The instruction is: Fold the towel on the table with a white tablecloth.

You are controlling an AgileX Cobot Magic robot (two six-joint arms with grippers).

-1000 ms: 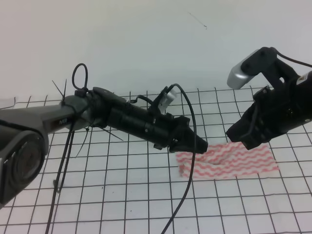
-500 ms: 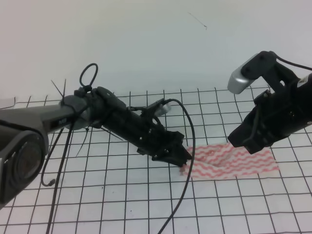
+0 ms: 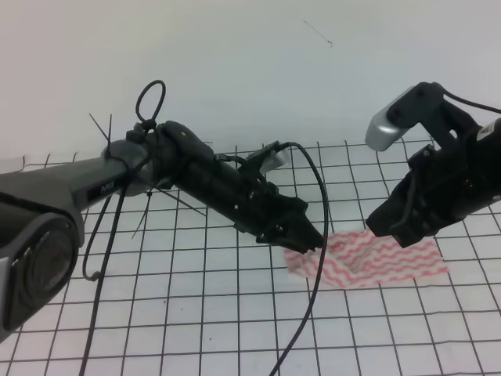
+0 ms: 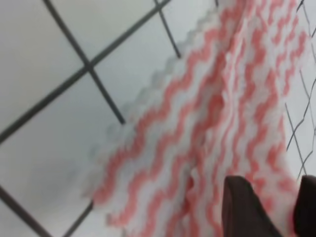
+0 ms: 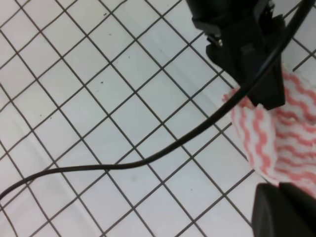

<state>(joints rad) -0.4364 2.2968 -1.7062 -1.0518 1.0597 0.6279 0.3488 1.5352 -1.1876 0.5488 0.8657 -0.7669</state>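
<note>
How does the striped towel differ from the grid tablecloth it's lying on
The towel carries pink-red wavy stripes; the white tablecloth carries thin black square grid lines. The towel spans only a few grid squares; the tablecloth covers the whole table. The towel's left edge looks rumpled at the left end effector; the tablecloth lies mostly flat. Both are white-based fabric.

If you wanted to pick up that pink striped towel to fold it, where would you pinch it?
Probably at a corner of a short end. The towel lies nearly flat on the white tablecloth, so only an edge gives a thin lip to pinch. The left pincer sits at the towel's left end, where the cloth bunches up slightly; coming down from above there looks easiest.
</note>
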